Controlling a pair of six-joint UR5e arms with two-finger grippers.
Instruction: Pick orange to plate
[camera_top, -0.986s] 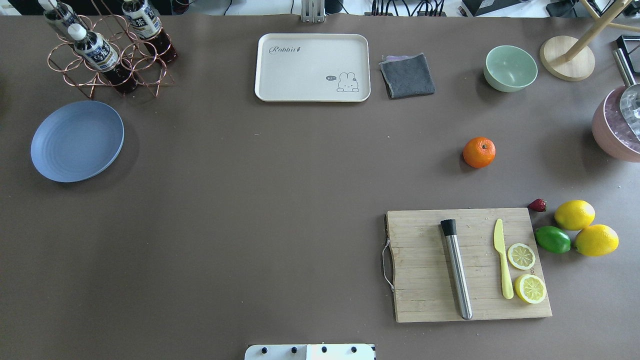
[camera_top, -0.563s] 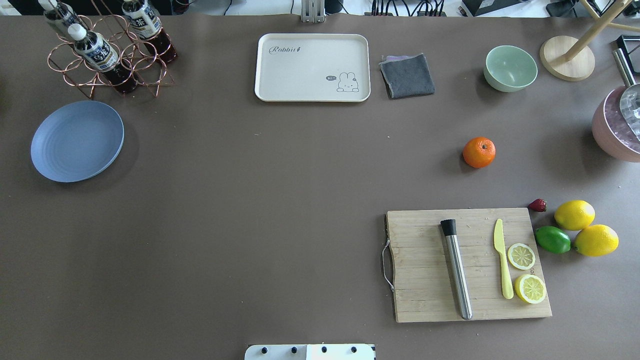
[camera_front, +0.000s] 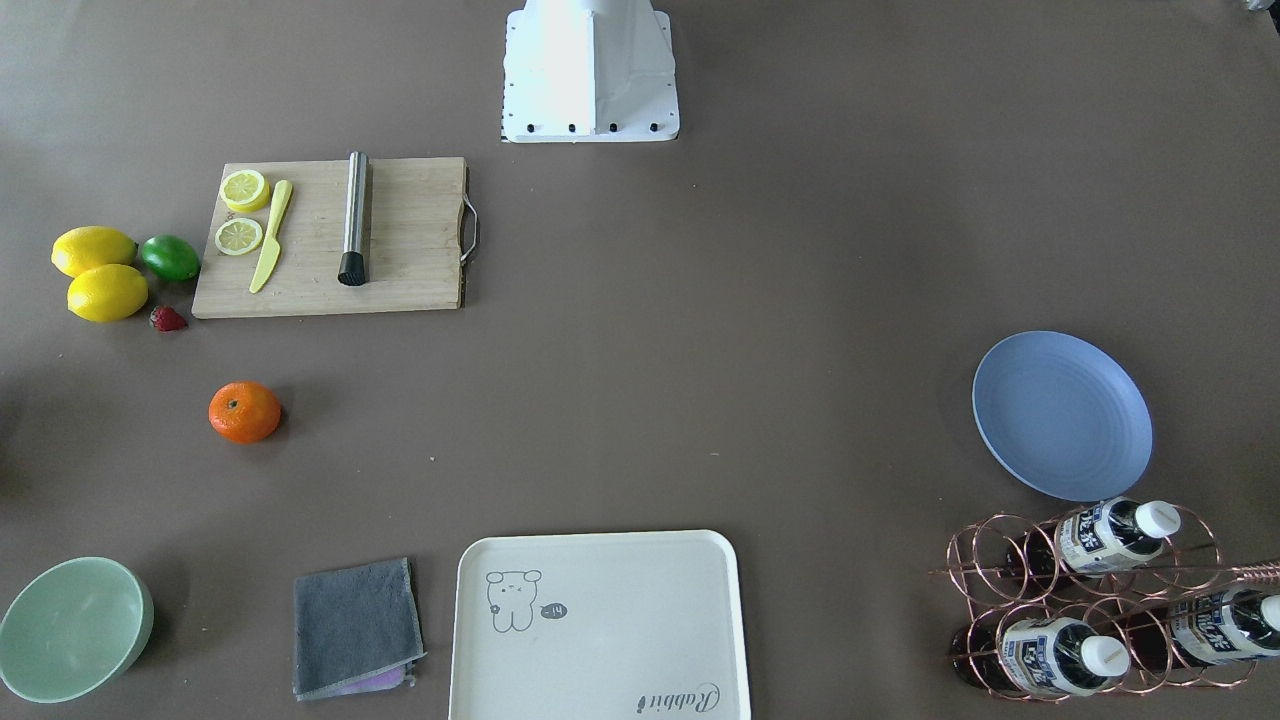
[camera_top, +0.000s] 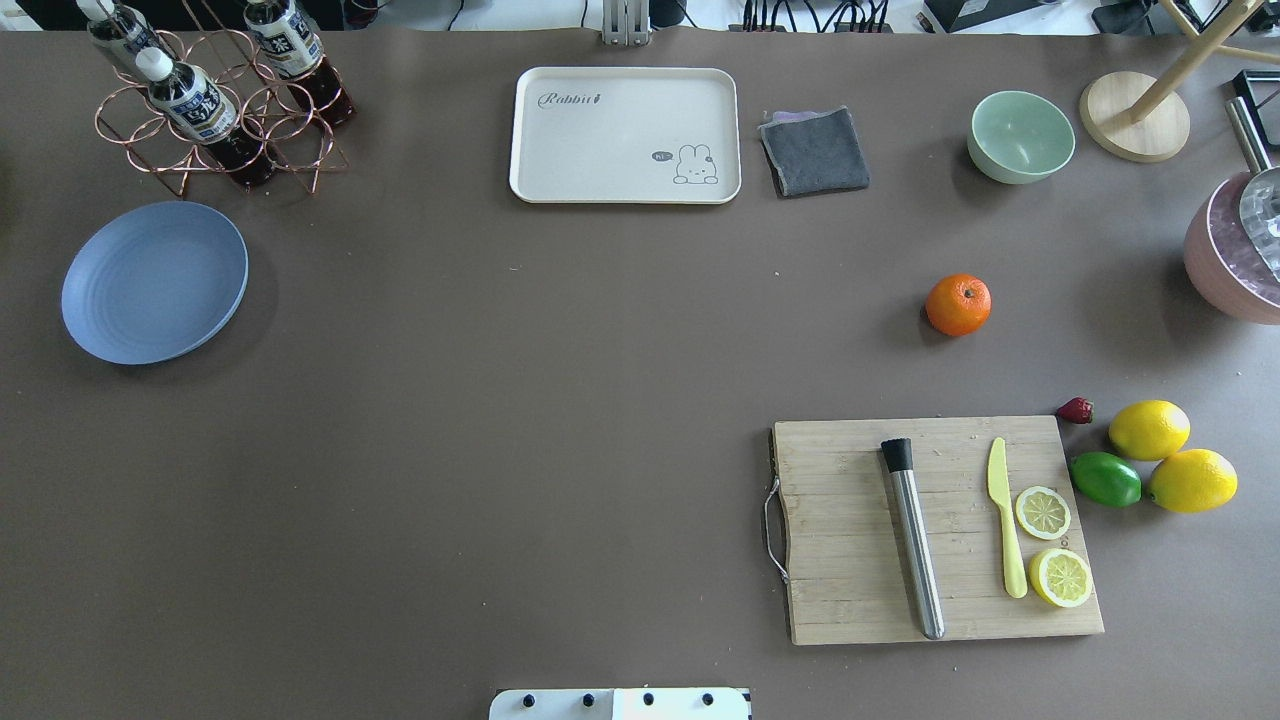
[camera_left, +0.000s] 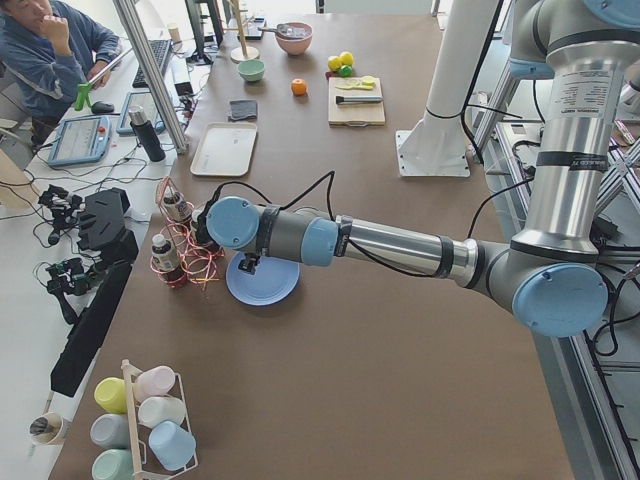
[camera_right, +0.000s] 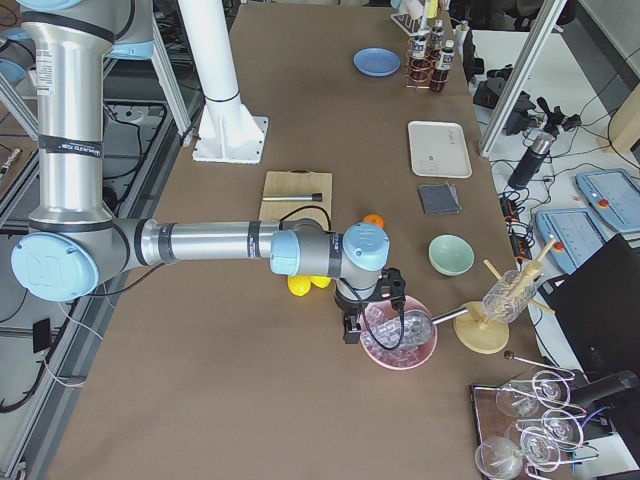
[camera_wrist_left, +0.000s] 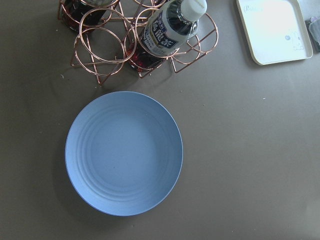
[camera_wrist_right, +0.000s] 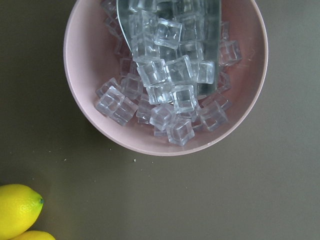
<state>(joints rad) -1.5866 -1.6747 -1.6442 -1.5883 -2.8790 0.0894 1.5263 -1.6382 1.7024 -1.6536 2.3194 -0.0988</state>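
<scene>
The orange (camera_top: 958, 304) sits alone on the brown table, right of centre, above the cutting board; it also shows as the orange (camera_front: 244, 411) in the front view. The blue plate (camera_top: 154, 282) lies bare at the far left, and fills the left wrist view as the plate (camera_wrist_left: 123, 152). My left gripper (camera_left: 247, 264) shows only in the left side view, hanging over the plate (camera_left: 262, 281); I cannot tell if it is open. My right gripper (camera_right: 372, 322) shows only in the right side view, over the pink bowl's rim, far from the orange (camera_right: 373, 219); its state is unclear.
A cutting board (camera_top: 940, 530) holds a muddler, a yellow knife and lemon slices. Two lemons (camera_top: 1148, 429), a lime (camera_top: 1105, 479) and a strawberry lie to its right. A pink bowl (camera_wrist_right: 100, 125) of ice, a green bowl (camera_top: 1020, 135), a cloth, a cream tray (camera_top: 624, 134) and a bottle rack (camera_top: 215, 110) line the far side.
</scene>
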